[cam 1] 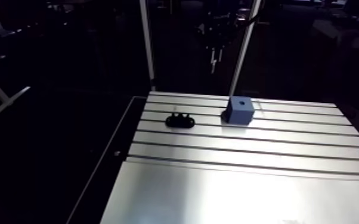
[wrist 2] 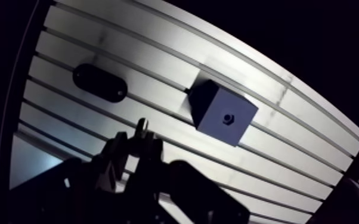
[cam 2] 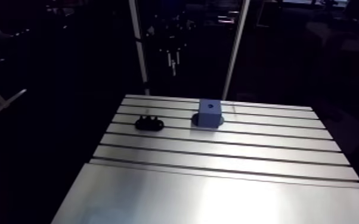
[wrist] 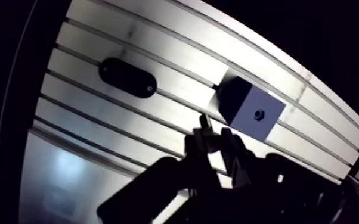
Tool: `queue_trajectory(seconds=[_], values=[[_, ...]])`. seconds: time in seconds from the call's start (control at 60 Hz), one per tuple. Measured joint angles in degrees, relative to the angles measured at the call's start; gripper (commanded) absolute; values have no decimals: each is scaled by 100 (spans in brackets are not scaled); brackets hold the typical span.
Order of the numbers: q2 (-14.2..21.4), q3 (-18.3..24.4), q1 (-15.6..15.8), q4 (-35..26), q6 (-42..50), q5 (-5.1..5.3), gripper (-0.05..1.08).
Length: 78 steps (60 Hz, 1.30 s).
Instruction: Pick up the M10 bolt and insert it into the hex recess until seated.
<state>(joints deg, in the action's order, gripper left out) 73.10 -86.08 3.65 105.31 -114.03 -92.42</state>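
**Bolt in the grip, not yet over the block**

The tool (wrist: 214,136) looks closed on the bolt (wrist: 204,121), its fingers only narrowly apart and the bolt's slim end poking out past the fingertips. It hangs well above the table (wrist: 98,119), to one side of the blue block (wrist: 241,104) rather than over it. The hex recess (wrist: 257,112) in the block's top is small. A bolt tilted in the grip, or with its flats turned off the recess, could catch the rim, jam, or slip loose. A black holder (wrist: 127,77) lies well apart from the block, clear of the path.
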Motion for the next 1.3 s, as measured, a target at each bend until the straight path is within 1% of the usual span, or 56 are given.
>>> queue_trajectory(seconds=[0.183,0.283,0.4,0.5,0.7,0.833,1.033,1.3], values=[[-17,132,-318,-290,-719,-31,106],[-46,164,-458,-364,-1101,-85,107],[-85,164,-565,-392,-1417,-179,107],[-130,153,-630,-377,-1628,-236,107],[-253,173,-753,-324,-1882,-291,108],[-332,182,-833,-289,-1927,-290,107],[-424,167,-964,-180,-1926,-248,108],[-554,100,-1008,-91,-1927,-229,108]])
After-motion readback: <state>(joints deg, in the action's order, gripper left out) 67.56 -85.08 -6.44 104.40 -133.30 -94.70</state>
